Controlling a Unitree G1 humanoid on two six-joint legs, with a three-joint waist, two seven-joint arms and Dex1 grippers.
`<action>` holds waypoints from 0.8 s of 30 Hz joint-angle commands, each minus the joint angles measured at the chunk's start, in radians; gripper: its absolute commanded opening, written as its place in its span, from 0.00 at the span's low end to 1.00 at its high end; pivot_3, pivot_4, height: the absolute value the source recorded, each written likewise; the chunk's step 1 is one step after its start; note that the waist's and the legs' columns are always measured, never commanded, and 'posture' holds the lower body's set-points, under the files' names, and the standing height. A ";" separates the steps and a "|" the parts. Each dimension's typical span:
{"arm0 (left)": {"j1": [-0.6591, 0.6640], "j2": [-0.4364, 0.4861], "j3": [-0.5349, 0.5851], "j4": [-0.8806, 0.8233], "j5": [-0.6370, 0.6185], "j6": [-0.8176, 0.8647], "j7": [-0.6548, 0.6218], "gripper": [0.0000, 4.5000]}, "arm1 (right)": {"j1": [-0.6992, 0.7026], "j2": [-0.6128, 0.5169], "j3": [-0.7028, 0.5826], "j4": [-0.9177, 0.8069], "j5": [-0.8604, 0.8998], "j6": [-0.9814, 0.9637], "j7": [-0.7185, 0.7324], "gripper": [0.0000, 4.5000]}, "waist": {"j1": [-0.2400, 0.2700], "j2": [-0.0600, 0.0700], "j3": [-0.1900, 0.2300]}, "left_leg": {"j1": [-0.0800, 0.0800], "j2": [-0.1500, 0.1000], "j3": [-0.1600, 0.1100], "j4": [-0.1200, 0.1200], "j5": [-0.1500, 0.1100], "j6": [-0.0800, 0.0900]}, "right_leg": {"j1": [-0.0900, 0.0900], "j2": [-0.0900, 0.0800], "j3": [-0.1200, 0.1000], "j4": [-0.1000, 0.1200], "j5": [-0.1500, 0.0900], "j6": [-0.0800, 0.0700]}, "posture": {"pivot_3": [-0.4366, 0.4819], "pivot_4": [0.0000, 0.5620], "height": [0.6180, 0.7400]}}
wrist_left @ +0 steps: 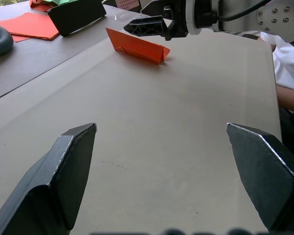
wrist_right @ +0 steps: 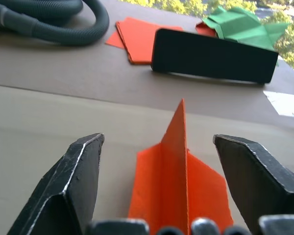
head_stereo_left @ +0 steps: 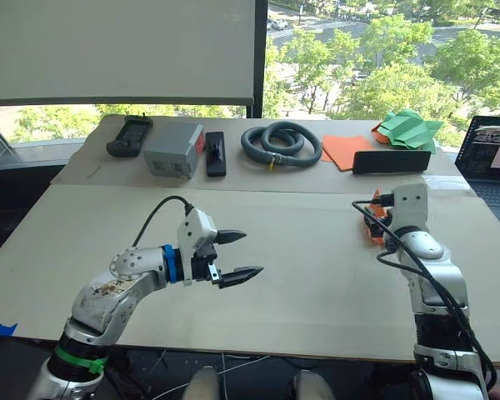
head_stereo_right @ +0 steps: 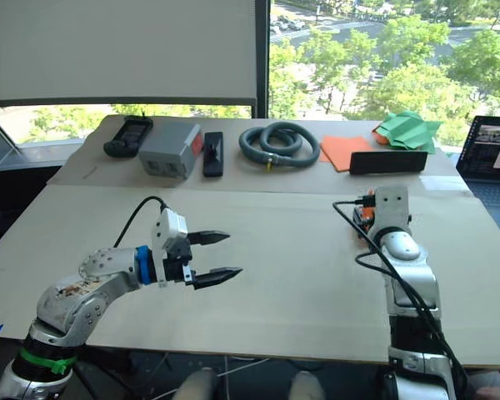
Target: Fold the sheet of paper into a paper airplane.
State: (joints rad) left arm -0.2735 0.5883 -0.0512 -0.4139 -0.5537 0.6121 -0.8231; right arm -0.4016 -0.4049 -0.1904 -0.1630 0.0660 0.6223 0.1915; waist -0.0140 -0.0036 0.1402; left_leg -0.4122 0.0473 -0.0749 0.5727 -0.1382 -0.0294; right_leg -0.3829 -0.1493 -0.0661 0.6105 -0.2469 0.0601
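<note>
Fingers of the right gripper (wrist_right: 157,188) are spread on both sides of the paper airplane (wrist_right: 179,183), untouched — its upright fin stands between them. Closed carelessly, the fin could be crushed or the dart nudged toward 12 o'clock. The left gripper (head_stereo_left: 237,254), toward 9 o'clock, is held spread above the table (head_stereo_left: 317,275) — empty.

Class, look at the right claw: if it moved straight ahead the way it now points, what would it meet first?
The right claw is open, with the orange paper airplane between its fingers, so it would likely meet that at once. Beyond it lies the black rectangular case, though depth is hard to judge.
</note>
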 commanded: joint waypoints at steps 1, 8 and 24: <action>0.024 -0.020 0.098 0.045 0.036 -0.059 0.087 1.00 | 0.058 -0.014 0.093 -0.220 0.098 -0.077 0.168 0.99 | 0.000 0.000 0.000 | 0.001 0.000 0.000 0.000 0.000 0.000 | 0.000 0.001 0.000 0.000 0.000 0.000 | 0.48 0.27 0.77; 0.150 -0.077 0.192 0.130 0.110 -0.155 0.210 1.00 | 0.281 -0.054 0.288 -0.348 0.107 -0.128 0.318 0.99 | 0.008 -0.001 0.000 | 0.003 0.002 0.001 0.000 -0.004 -0.007 | 0.006 0.002 0.001 -0.004 -0.001 -0.001 | 0.48 0.27 0.77; 0.236 -0.091 0.234 0.174 0.117 -0.238 0.202 1.00 | 0.379 -0.007 0.246 -0.217 0.076 -0.260 0.268 0.99 | 0.027 -0.002 0.000 | -0.003 0.001 0.002 0.000 -0.007 -0.011 | 0.000 0.002 0.001 -0.007 -0.001 -0.001 | 0.48 0.27 0.77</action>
State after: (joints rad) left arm -0.0286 0.4997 0.1760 -0.2055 -0.4385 0.4056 -0.6202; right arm -0.0197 -0.4150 0.0832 -0.3612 0.1385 0.3983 0.4676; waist 0.0127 -0.0053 0.1406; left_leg -0.4148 0.0488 -0.0731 0.5723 -0.1449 -0.0404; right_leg -0.3830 -0.1478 -0.0650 0.6037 -0.2474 0.0593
